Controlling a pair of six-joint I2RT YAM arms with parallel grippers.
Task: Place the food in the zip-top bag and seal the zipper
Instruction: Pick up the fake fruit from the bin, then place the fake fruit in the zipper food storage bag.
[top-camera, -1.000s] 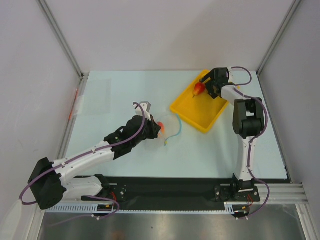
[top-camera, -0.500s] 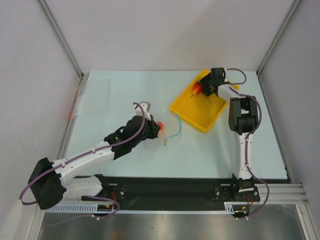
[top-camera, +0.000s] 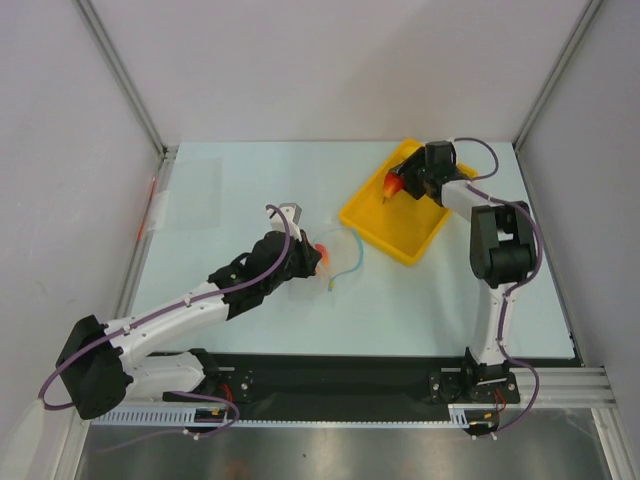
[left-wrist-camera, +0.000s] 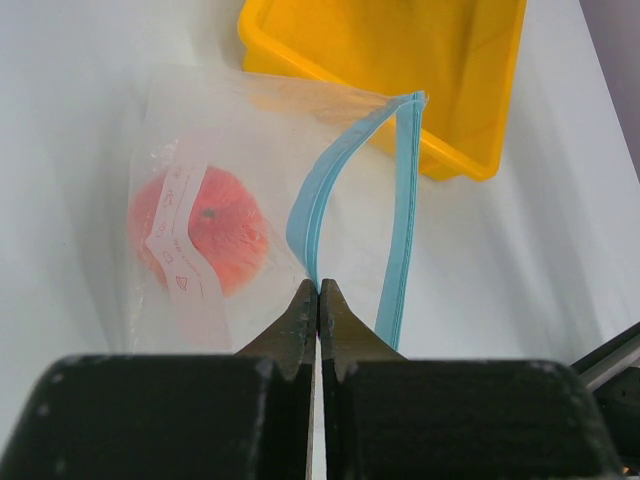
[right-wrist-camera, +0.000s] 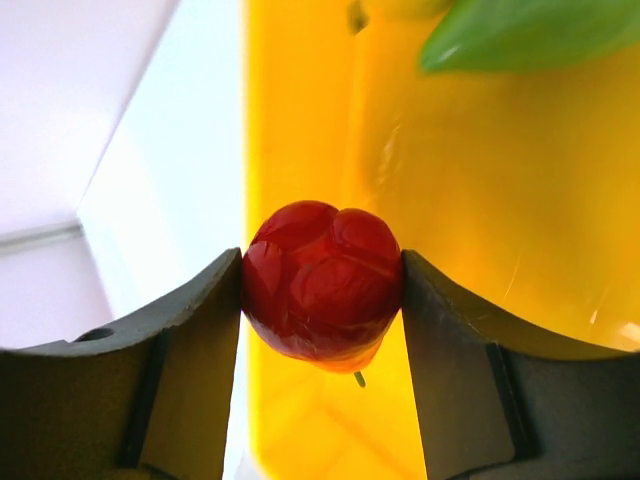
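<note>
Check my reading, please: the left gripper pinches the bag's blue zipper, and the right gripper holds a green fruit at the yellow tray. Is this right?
One detail is wrong. The right gripper holds a red fruit, not a green one, as the right wrist view shows. The rest stands.

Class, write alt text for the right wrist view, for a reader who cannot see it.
The right end effector grips a red toy fruit between its two dark fingers, the yellow tray behind it. A green shape shows at the top edge.
</note>
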